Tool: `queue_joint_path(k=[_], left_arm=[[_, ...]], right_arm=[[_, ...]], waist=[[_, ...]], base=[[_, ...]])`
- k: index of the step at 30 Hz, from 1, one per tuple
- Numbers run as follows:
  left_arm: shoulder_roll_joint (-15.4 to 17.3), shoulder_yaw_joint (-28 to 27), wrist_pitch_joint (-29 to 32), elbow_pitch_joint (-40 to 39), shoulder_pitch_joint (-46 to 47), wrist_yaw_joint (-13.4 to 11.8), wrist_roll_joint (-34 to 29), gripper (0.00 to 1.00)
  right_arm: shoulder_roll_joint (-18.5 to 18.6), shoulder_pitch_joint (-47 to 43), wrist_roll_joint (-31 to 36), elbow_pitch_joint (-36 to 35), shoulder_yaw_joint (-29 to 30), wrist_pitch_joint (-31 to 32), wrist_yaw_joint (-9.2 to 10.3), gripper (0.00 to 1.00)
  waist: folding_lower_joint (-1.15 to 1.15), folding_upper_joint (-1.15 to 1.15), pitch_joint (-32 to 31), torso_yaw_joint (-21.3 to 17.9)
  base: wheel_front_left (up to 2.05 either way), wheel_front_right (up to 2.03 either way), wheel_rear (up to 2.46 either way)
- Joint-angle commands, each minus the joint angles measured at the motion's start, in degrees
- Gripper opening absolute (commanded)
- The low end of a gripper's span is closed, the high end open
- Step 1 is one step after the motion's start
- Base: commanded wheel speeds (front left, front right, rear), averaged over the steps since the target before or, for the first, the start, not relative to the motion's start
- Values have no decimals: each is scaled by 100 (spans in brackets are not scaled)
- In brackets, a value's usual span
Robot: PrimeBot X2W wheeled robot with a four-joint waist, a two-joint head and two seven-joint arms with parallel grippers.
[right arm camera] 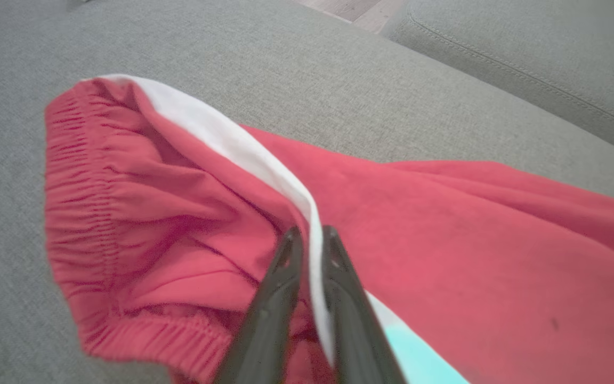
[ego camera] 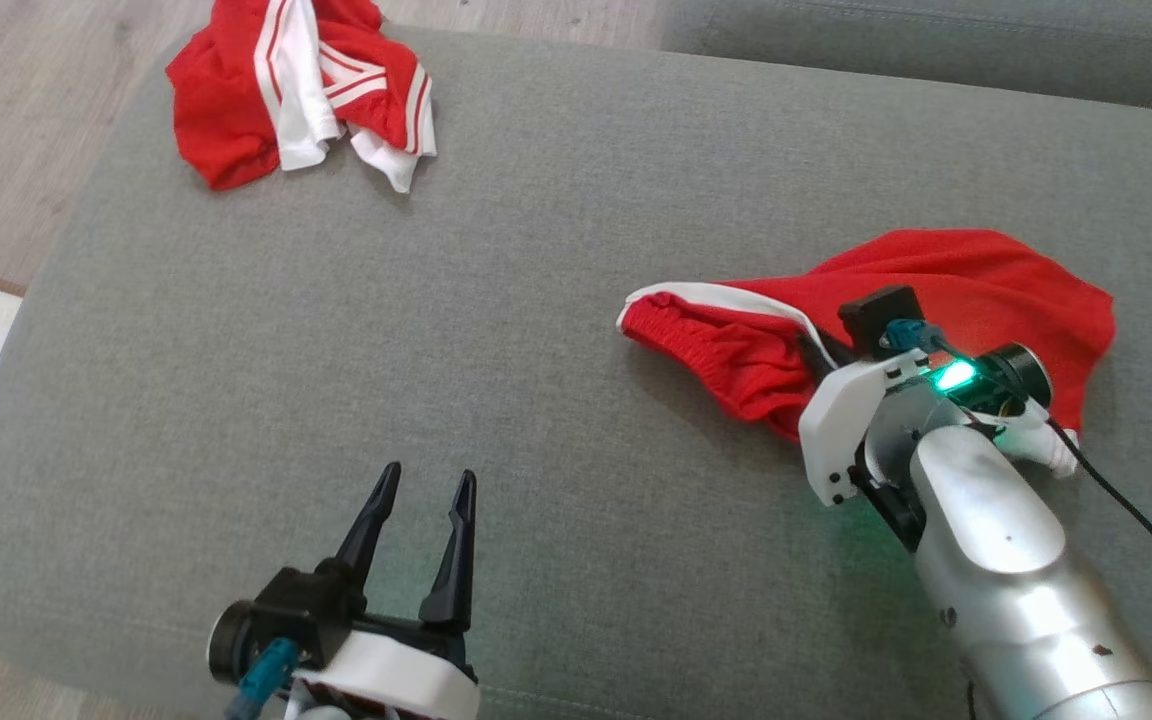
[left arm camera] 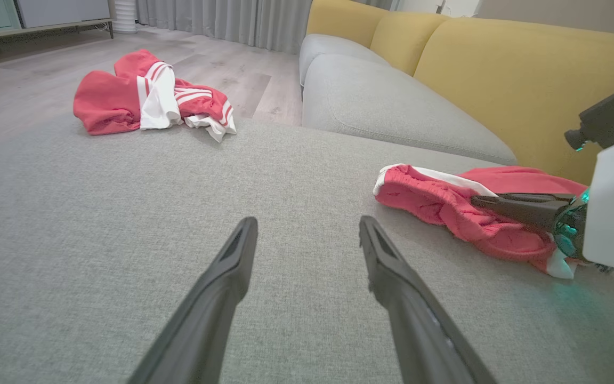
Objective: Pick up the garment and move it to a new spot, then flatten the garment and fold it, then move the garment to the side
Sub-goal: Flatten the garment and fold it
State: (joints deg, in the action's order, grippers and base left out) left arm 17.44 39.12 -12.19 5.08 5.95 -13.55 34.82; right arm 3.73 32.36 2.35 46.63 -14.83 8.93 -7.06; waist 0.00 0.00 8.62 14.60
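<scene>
A red garment (ego camera: pixel 976 280) (left arm camera: pixel 435 198) (right arm camera: pixel 445 224) with a white stripe and an elastic waistband lies crumpled at the right of the grey cushion (ego camera: pixel 496 300). My right gripper (ego camera: pixel 810 352) (right arm camera: pixel 311 233) is shut on the garment, pinching the white stripe by the waistband. From the left wrist view, its dark fingers (left arm camera: pixel 520 207) run into the cloth. My left gripper (ego camera: pixel 428 478) (left arm camera: pixel 308 224) stands open over bare cushion at the front left, well apart from the garment, with nothing between its fingers.
A second red and white garment (ego camera: pixel 276 90) (left arm camera: pixel 147 93) lies bunched at the cushion's far left corner. Another grey seat (left arm camera: pixel 381 101) and yellow backrests (left arm camera: pixel 504 69) stand behind. Wooden floor (ego camera: pixel 16 120) lies past the left edge.
</scene>
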Motion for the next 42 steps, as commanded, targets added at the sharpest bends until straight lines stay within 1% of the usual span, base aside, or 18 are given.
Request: queue_joint_path(k=[1, 6, 11, 16, 21, 24, 27, 28, 30, 31, 32, 38, 42], left_arm=[[43, -170, -67, -144, 294, 3, 35, 100], [71, -187, -78, -131, 257, -21, 51, 100], [122, -208, -68, -164, 184, -69, 74, 100], [180, -229, -47, -227, 98, -124, 103, 100], [234, -238, -33, -298, 36, -159, 120, 100], [249, -223, -21, -320, 25, -164, 121, 100], [250, -200, -9, -325, 26, -162, 122, 100], [252, -193, -6, -325, 27, -161, 123, 100], [257, -183, -2, -322, 24, -158, 127, 100], [259, -178, 1, -319, 22, -157, 129, 100], [261, -171, 4, -313, 16, -156, 132, 100], [256, -158, -6, -256, -50, -152, 178, 100], [240, -161, -11, -203, -102, -143, 241, 100]], right_arm=[[-85, 266, -49, -168, -95, -125, -43, 0], [-85, 308, -293, -400, -212, -370, -43, 0], [-85, 21, -435, -1011, -456, -445, -43, 0], [-85, -766, -387, -1931, -562, -293, -43, 0], [-85, -1710, -238, -2731, -637, 18, -43, 0], [-85, -2077, -130, -2982, -631, 173, -43, 0], [-85, -2255, -30, -3061, -582, 173, -43, 0], [-85, -2288, -6, -3057, -568, 155, -43, 11], [-85, -2337, 2, -3033, -544, 114, -43, 49], [-85, -2361, -17, -3021, -541, 91, -43, 87], [-85, -2386, -41, -3008, -548, 65, -43, 100], [-85, -2542, -249, -3023, -499, -126, -43, 100], [-85, -2712, -421, -3181, -304, -272, -43, 100]], waist=[[0, 0, -16, -29], [0, 0, -127, -181], [0, 0, -291, -369], [0, 0, -425, -503], [0, 0, -466, -582], [0, 0, -470, -614], [0, 0, -476, -628], [0, 0, -481, -630], [0, 0, -497, -634], [0, 0, -506, -635], [0, 0, -521, -637], [0, 0, -641, -687], [0, 0, -789, -763]], base=[[0, 0, 0], [0, 0, 0], [0, 0, 0], [0, 0, 0], [0, 0, 0], [0, 0, 0], [0, 0, 0], [0, 0, 0], [0, 0, 0], [0, 0, 0], [0, 0, 0], [0, 0, 0], [0, 0, 0]])
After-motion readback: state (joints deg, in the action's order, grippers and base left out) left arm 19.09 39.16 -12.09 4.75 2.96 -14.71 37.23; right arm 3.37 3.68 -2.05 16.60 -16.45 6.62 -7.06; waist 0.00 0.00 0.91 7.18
